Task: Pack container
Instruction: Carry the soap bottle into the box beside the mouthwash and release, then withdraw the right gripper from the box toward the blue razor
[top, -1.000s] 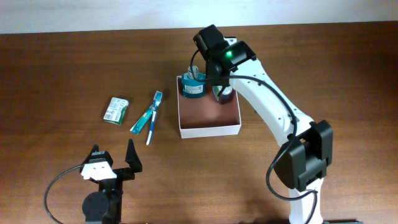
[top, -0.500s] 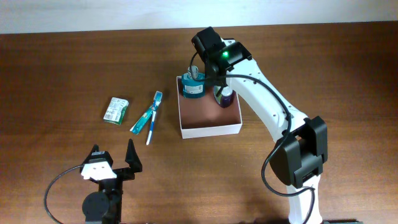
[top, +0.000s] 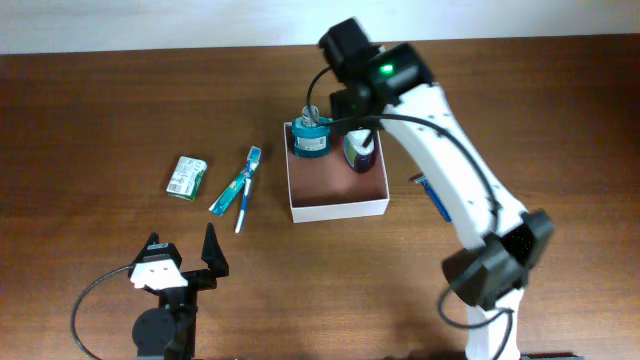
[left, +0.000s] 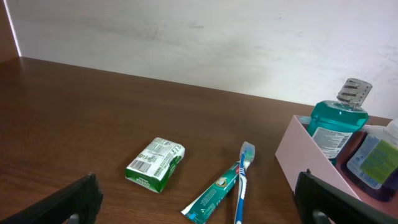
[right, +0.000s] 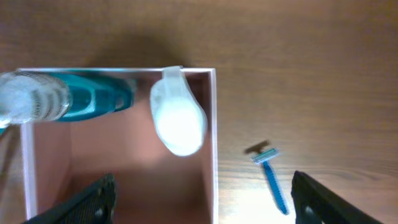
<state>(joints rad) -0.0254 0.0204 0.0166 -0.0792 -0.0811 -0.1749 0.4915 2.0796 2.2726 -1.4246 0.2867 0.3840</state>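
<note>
My right gripper (right: 202, 180) hangs above the container (top: 340, 209). Its two fingers are spread wide at the lower corners of my wrist view, with nothing held between them.

The container is a square, shallow box with white outer walls. It sits on the wooden table (top: 100, 100), a little right of the middle and toward the far side. Two things are in it along its far wall. A teal mouthwash bottle (top: 312, 136) with a clear cap stands upright in the far left corner. Just beside it, toward the far right corner, is a purple bottle (top: 359, 151) with a white cap — whether it stands straight or leans I cannot tell. Outside the box, on the wood to its right, lies a blue razor (top: 432, 196), partly under my right arm in the overhead view.

My left gripper (top: 183, 242) sits low near the front of the table, well apart from the container, fingers wide and holding nothing. Beyond it lies a green-and-white packet (top: 187, 176). To the right of that, a toothpaste tube (top: 228, 193) and a blue-and-white toothbrush (top: 246, 188) lie side by side — touching or only close, I cannot tell — between the packet and the container's left wall.
</note>
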